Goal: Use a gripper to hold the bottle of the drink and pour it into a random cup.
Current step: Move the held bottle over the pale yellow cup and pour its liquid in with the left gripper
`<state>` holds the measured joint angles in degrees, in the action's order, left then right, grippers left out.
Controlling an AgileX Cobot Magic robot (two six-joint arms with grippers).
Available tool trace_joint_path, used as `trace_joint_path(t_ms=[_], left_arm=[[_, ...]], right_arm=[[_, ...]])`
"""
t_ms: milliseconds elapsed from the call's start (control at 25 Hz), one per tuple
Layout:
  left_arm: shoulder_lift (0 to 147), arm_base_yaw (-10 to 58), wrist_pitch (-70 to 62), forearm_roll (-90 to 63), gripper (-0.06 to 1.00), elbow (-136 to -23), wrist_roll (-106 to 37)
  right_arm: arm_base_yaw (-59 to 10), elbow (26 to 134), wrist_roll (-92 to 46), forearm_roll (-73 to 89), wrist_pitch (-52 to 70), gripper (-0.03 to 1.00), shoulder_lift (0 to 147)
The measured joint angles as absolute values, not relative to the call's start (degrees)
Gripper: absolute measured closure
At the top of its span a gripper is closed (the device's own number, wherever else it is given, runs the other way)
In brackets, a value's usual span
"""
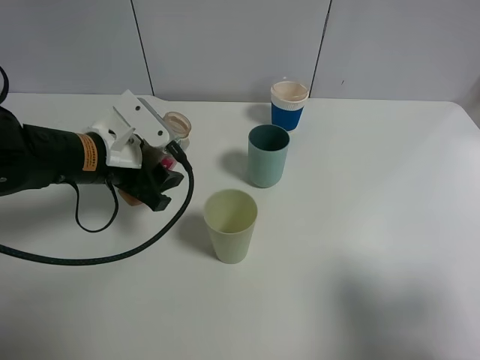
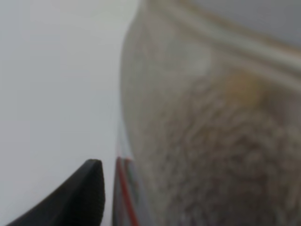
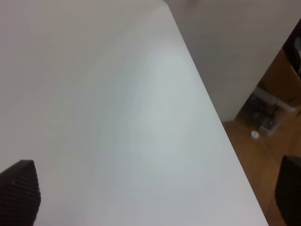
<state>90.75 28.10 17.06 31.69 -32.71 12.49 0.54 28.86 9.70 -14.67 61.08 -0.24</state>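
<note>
In the left half of the desk [image 1: 375,262] the left gripper [image 1: 154,174] is closed on the tilted bottle [image 1: 177,124]. The cup [image 1: 231,225] stands near the middle, with a teal cup [image 1: 268,155] and a blue cup [image 1: 289,105] behind it. The right gripper [image 3: 155,193] has its jaws wide apart, near a desk edge.

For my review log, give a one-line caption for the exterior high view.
Left end effector grips the uncapped bottle beside a yellow-green cup, a teal cup and a blue cup.
</note>
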Motion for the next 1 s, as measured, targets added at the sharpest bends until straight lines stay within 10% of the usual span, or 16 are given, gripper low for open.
trace_joint_path(t_ms=[1000], left_arm=[[82.8,37.6,-0.4,33.2,0.4,-33.7,9.8]], right_arm=[[0.5,28.9,9.7,-14.7,61.1,-0.03,-0.2]])
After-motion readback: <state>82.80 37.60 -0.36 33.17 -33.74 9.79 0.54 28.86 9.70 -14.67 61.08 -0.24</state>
